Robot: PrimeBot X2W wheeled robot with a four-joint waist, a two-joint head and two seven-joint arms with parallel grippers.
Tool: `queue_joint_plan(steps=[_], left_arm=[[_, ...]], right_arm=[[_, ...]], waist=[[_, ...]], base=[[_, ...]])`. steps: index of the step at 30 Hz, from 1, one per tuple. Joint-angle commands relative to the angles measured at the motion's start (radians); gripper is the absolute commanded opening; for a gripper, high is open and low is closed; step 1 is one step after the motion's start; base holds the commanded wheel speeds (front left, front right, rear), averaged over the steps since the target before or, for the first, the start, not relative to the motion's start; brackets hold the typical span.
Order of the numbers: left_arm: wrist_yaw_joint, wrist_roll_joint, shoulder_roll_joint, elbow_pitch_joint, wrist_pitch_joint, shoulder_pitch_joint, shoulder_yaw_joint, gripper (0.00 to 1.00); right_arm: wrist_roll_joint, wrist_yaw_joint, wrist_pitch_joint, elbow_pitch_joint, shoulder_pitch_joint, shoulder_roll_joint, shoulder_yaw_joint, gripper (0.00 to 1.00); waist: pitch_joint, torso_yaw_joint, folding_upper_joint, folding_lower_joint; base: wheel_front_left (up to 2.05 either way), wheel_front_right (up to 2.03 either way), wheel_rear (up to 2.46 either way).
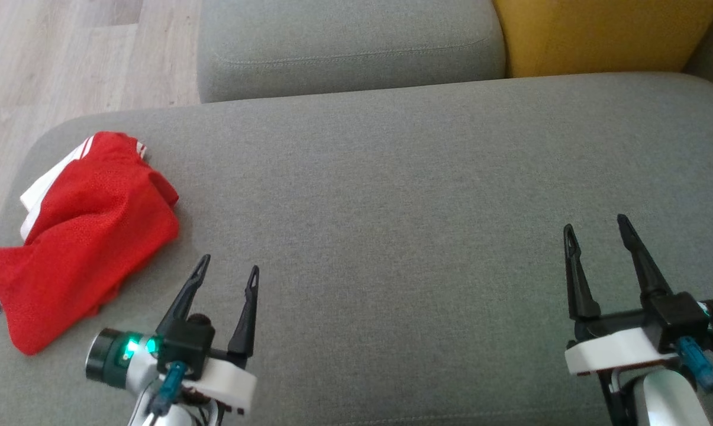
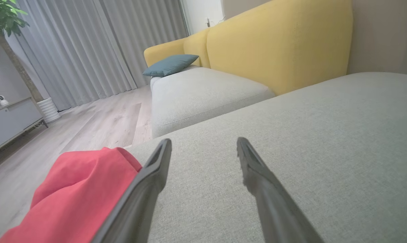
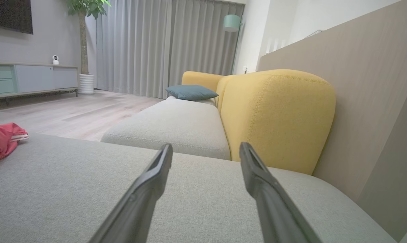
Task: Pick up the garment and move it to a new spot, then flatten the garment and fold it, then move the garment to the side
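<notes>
A red garment [image 1: 87,236] with white trim lies crumpled at the left end of the grey sofa cushion [image 1: 392,195]. It also appears as a red heap [image 2: 78,195] low on the left of the left wrist view and at the far left [image 3: 0,141] of the right wrist view. My left gripper [image 1: 229,263] hovers open just right of the garment, with nothing between its fingers. Far to the right, my right gripper [image 1: 596,228] is open and empty above bare cushion.
A second grey seat cushion [image 1: 350,47] adjoins at the back, with a yellow backrest [image 1: 599,32] to its right. Wooden floor [image 1: 66,53] lies beyond the cushion's left edge. A blue pillow [image 3: 191,92], curtains and a low cabinet [image 3: 31,79] stand farther off.
</notes>
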Motion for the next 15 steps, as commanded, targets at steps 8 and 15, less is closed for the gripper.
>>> queue_joint_plan(steps=[8,15], left_arm=[[-0.021,-0.093,-0.068,-0.047,-0.012,-0.021,0.151,1.00],[-0.085,-0.107,-0.115,-0.022,-0.012,0.004,0.220,1.00]], right_arm=[[0.115,0.004,-0.010,-0.007,-0.028,-0.009,0.028,1.00],[0.367,0.004,-0.010,0.072,-0.022,-0.009,0.097,1.00]], waist=[[-0.001,0.002,0.0000,0.0000],[-0.005,0.006,0.0000,0.0000]], base=[[0.00,0.00,0.00],[0.00,0.00,0.00]])
